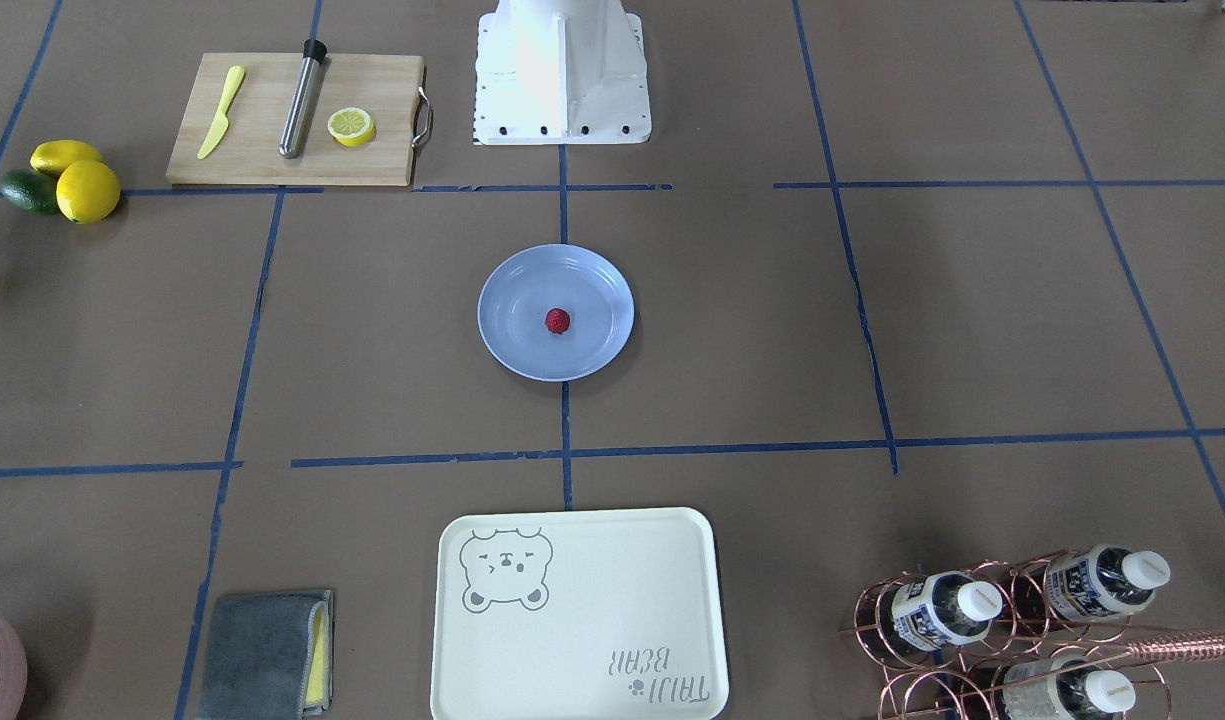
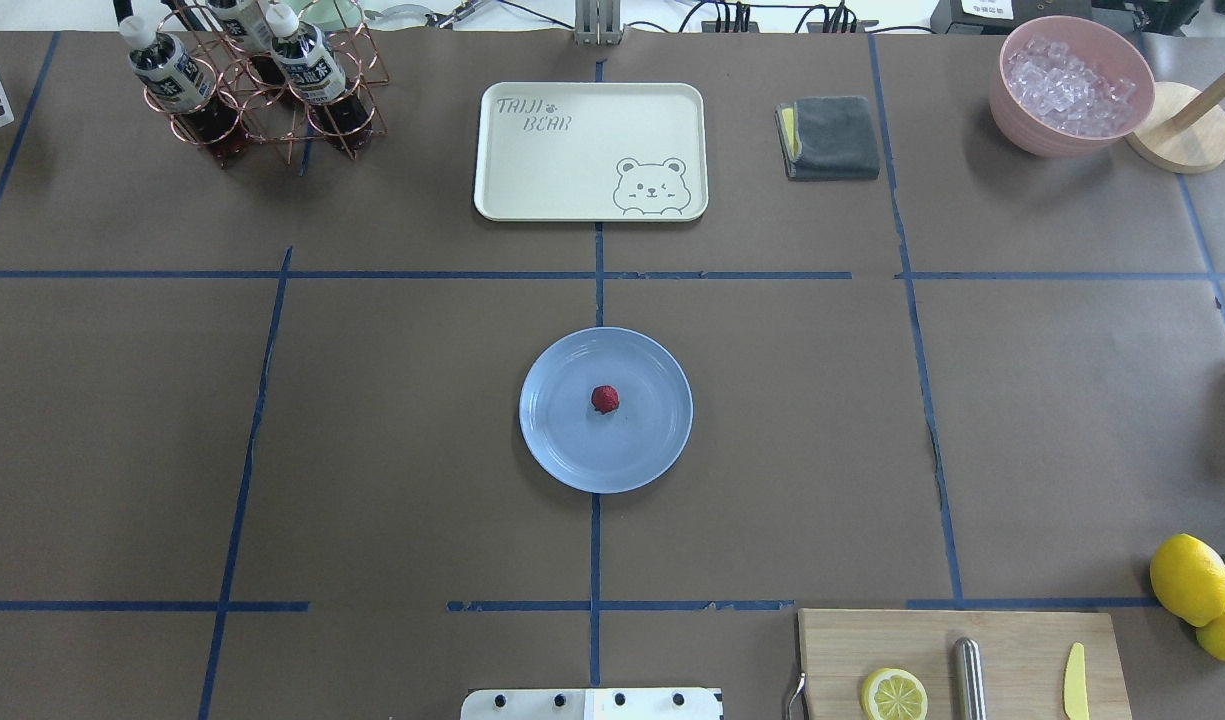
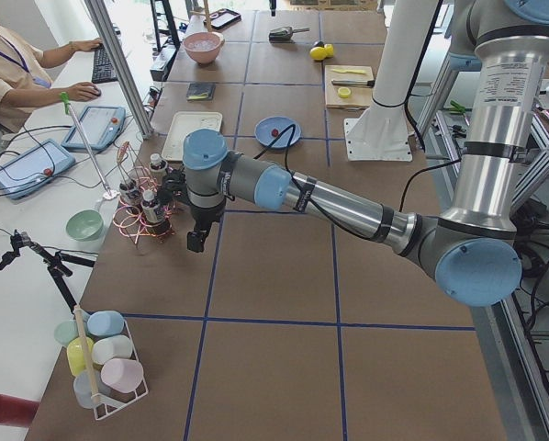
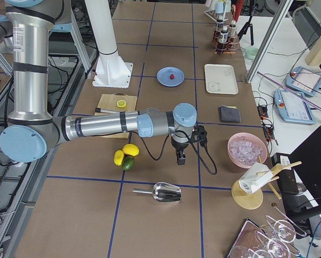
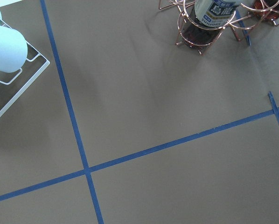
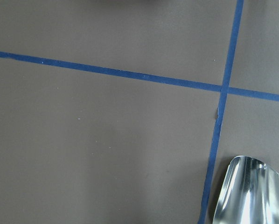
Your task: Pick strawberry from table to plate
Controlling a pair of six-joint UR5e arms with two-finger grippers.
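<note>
The strawberry [image 2: 604, 399] is a small dark-red berry lying in the middle of the light-blue plate [image 2: 572, 455], which rests at the centre of the brown table [image 2: 1052, 420]. The front-facing view shows the same: strawberry [image 1: 557, 320] on the plate [image 1: 507, 345]. Neither arm is near the plate. My left gripper [image 3: 195, 241] hangs over the table's left end beside the bottle rack [image 3: 144, 207]. My right gripper [image 4: 180, 158] hangs over the right end, near the lemons [image 4: 125, 153]. Both grippers show only in the side views, and they are open.
A cutting board [image 2: 1012, 640] holds a lemon half [image 2: 893, 694], a metal rod and a yellow knife. A bear-print tray [image 2: 590, 150], grey cloth [image 2: 832, 137], ice bowl [image 2: 1070, 85] and steel scoop [image 4: 160, 192] also stand about. A person [image 3: 17, 64] sits beyond the table's long edge, on the tray's side.
</note>
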